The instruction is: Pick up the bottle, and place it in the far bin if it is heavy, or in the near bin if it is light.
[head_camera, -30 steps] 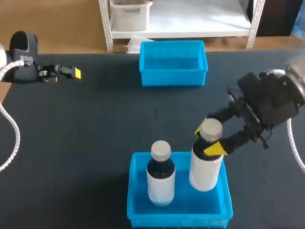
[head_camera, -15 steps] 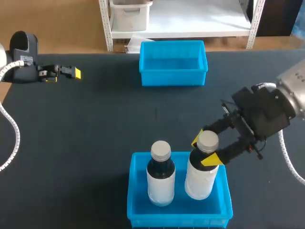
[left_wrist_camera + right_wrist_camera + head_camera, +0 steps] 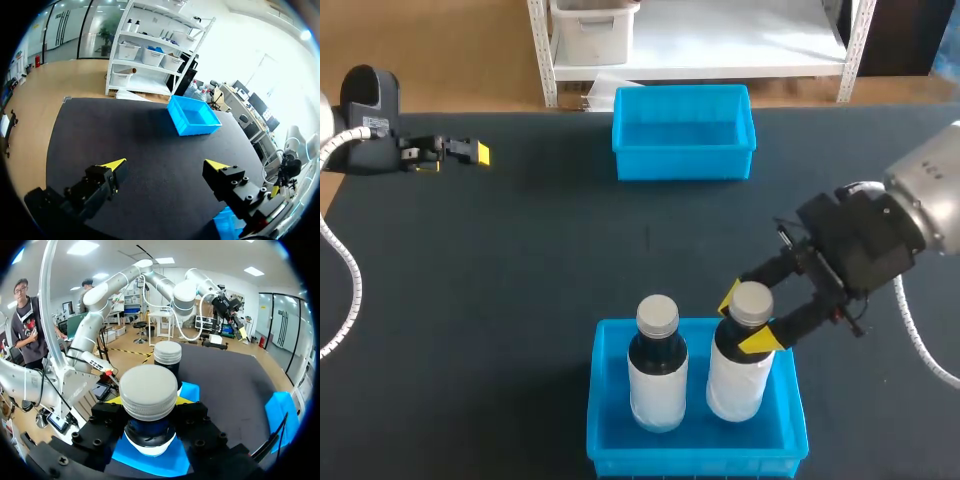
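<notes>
My right gripper (image 3: 746, 316) is shut on the neck of a white-labelled bottle with a grey cap (image 3: 738, 362), held upright inside the near blue bin (image 3: 610, 440), on its right side. In the right wrist view that bottle (image 3: 148, 399) fills the space between the fingers. A second dark bottle with a white label (image 3: 657, 364) stands in the same bin to its left, also seen ahead of the gripper as the other bottle (image 3: 168, 358). The far blue bin (image 3: 683, 131) sits empty at the table's back. My left gripper (image 3: 470, 152) hovers open at the far left, nothing between its fingers (image 3: 113, 167).
The dark table (image 3: 520, 260) stretches between the two bins. In the left wrist view the far bin (image 3: 193, 116) lies ahead across the bare tabletop.
My right gripper has moved down and left with the bottle, lowering it into the near bin beside the other bottle. The left arm has stayed put.
</notes>
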`<state>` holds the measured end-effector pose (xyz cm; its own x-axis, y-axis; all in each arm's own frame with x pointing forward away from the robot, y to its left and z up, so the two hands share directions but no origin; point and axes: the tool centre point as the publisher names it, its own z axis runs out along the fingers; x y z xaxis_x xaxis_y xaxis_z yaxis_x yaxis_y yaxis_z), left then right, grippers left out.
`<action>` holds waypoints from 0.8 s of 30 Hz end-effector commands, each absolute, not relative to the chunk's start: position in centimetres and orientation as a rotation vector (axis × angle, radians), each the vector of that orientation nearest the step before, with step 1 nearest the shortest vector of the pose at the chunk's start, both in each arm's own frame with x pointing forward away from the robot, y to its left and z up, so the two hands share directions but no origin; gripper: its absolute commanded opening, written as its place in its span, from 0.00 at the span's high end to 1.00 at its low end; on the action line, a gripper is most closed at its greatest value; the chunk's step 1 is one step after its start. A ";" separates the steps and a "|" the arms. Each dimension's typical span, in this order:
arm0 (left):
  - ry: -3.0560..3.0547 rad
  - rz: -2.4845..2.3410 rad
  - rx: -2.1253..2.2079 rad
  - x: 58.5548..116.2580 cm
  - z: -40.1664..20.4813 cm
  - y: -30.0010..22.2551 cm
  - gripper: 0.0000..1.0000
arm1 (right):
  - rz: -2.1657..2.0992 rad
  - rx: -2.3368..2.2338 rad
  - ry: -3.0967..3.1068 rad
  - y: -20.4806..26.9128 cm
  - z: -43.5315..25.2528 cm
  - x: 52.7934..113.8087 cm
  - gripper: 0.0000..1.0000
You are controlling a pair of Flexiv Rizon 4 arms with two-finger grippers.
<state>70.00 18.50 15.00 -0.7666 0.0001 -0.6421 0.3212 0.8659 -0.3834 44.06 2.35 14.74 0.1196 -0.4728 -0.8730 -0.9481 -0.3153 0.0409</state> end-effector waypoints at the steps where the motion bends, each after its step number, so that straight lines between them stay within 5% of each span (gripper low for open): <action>1: 2.374 -0.636 0.231 70.0 15.0 18.5 0.00 | 1.124 -1.861 1.377 2.4 14.5 44.1 1.00; 24: 2.374 -0.636 0.231 70.0 15.0 18.5 0.00 | 1.135 -1.873 1.382 2.4 13.3 43.8 1.00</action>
